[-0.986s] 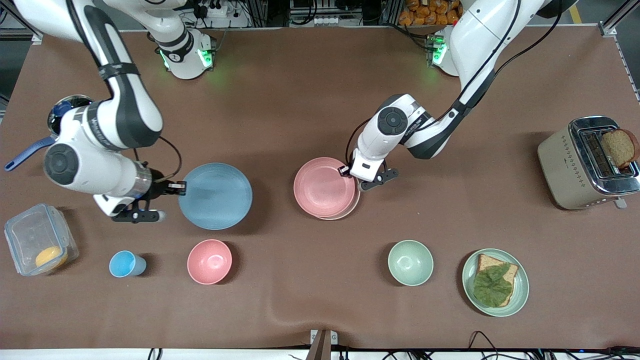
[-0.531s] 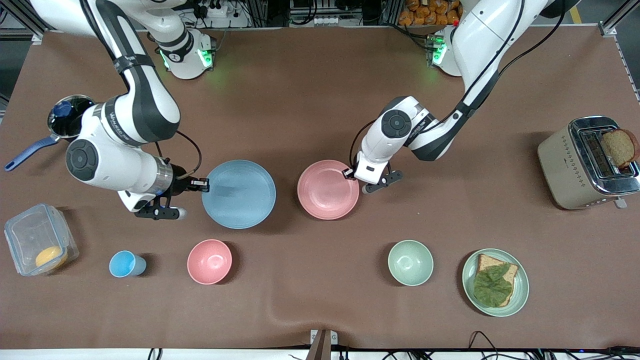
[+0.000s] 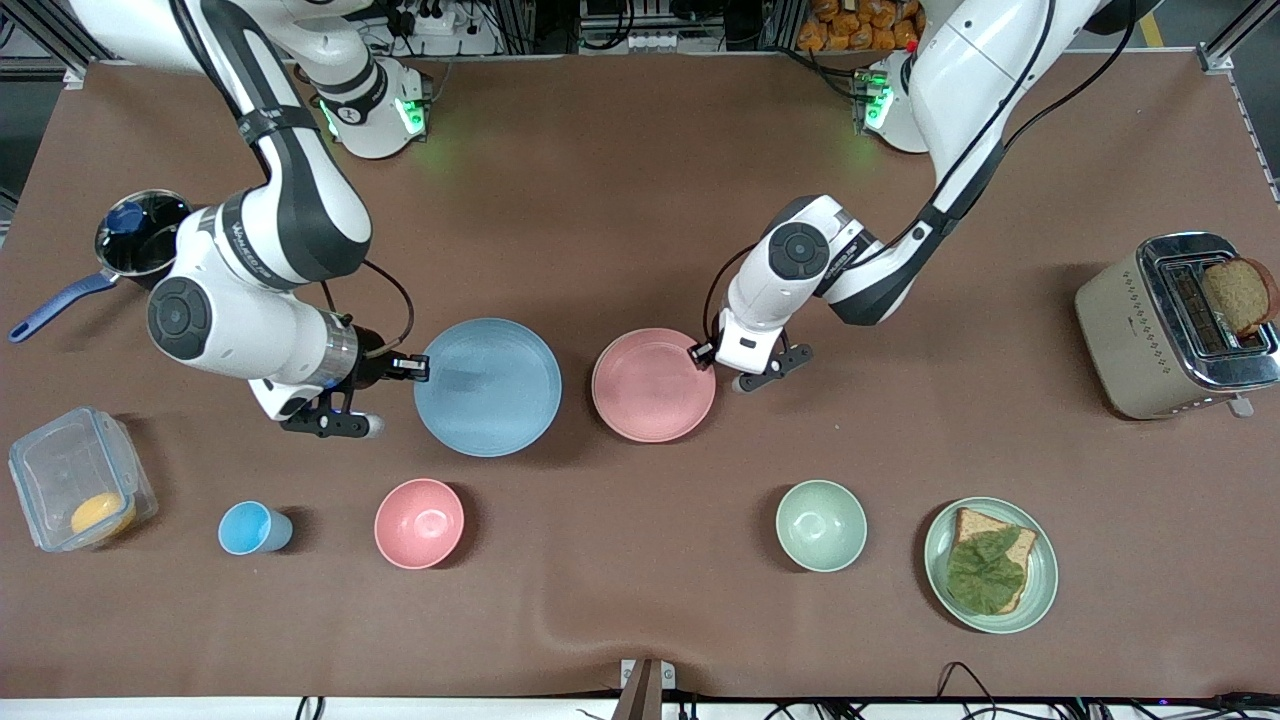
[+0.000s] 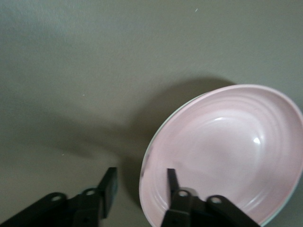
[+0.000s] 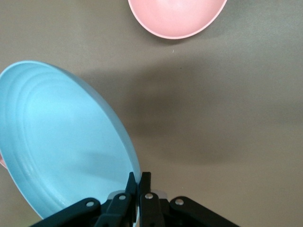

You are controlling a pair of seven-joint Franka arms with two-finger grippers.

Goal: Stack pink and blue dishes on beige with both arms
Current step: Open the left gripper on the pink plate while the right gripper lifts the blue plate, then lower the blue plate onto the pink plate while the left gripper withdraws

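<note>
Above table, right pincer (image 3: 415, 368) holds blue plate (image 3: 488, 387) tilted.

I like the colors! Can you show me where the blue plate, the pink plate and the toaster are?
blue plate (image 3: 488, 388), front view, middle of its flat face.
pink plate (image 3: 650, 385), front view, middle of its flat face.
toaster (image 3: 1120, 330), front view, its beige side wall.

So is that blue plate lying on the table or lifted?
Lifted: the right claw pinches the blue plate by its rim, tilted above its shadow.
</note>
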